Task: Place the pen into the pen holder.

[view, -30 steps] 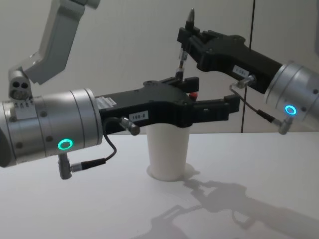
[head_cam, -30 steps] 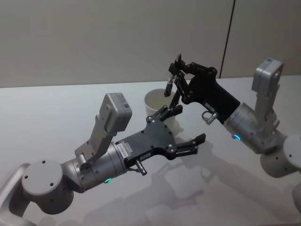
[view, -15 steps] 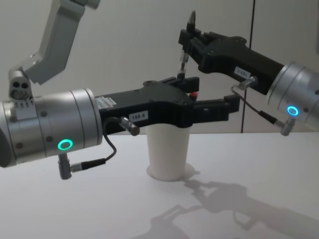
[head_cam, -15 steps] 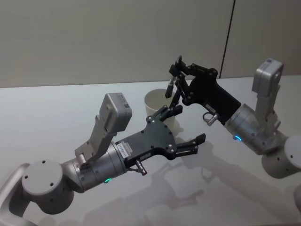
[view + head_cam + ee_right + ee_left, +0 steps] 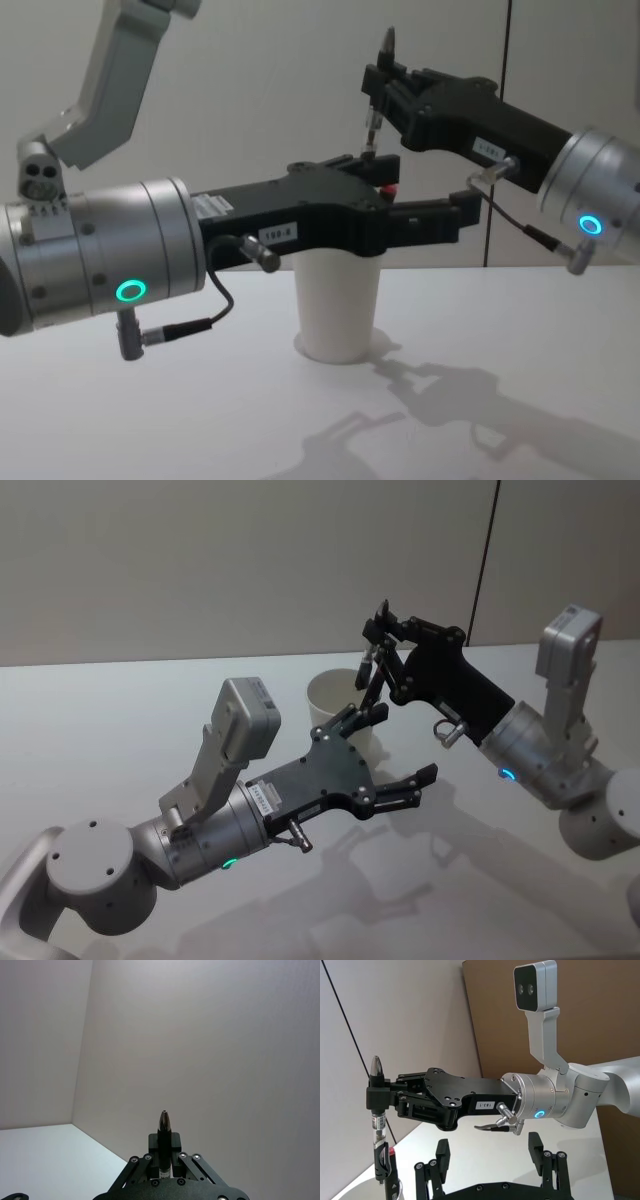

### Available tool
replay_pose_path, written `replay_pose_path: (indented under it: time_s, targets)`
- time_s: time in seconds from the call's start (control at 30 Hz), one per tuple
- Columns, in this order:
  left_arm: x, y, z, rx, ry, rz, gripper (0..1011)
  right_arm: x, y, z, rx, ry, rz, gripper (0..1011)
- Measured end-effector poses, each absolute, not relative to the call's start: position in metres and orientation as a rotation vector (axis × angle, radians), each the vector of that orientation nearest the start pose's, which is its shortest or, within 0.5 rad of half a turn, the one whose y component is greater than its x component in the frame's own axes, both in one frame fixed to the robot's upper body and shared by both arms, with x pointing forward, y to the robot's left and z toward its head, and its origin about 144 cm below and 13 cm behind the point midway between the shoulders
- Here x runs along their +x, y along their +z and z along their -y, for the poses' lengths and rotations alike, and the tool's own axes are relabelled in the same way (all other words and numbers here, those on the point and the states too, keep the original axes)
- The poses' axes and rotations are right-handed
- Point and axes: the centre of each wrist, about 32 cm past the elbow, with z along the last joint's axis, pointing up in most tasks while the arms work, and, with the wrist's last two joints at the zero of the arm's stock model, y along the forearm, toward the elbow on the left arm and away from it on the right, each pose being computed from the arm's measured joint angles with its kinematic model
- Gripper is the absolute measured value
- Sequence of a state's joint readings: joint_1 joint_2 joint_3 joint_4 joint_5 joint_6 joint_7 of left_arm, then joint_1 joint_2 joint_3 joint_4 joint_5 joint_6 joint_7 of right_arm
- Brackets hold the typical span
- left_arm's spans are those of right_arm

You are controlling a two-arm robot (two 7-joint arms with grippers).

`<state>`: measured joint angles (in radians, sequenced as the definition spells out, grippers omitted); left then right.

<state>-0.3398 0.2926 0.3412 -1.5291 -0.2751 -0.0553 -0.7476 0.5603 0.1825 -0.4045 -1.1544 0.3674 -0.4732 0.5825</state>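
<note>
- The slim clear-barrelled pen with a dark tip (image 5: 374, 118) hangs upright in the right gripper (image 5: 385, 82), whose jaws are pinched on its upper barrel. This carries the pen's lower end just above the mouth of the plain white tapered paper cup (image 5: 335, 702), a pose that looks set for a straight drop into the cup.
- The cup stands on the pale grey counter (image 5: 110, 720), and the pen is not yet inside it.
- The left gripper (image 5: 392, 755) hovers in front of the cup, slightly higher than its rim, with jaws spread wide and nothing between them; it seems to be waiting clear of the drop path.
- The chest view gives the pen side-on, with the cup's rim hidden by the left gripper, while the head view shows the cup's open mouth beneath the pen.
- The left wrist view shows the clear barrel and a red spot near the pen's lower end; the right wrist view shows the pen's dark tip between the jaws.
</note>
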Motion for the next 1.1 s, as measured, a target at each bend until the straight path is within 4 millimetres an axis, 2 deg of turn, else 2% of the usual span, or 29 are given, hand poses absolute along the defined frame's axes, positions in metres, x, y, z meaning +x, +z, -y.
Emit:
replay_pose_path:
  time_s: [1.1]
  targets:
    - [0.5325, 1.2330, -0.2122, -0.040, 0.508, 0.265, 1003, 0.5955, 1.2178, 0.1917, 0.290, -0.710, 0.442, 123]
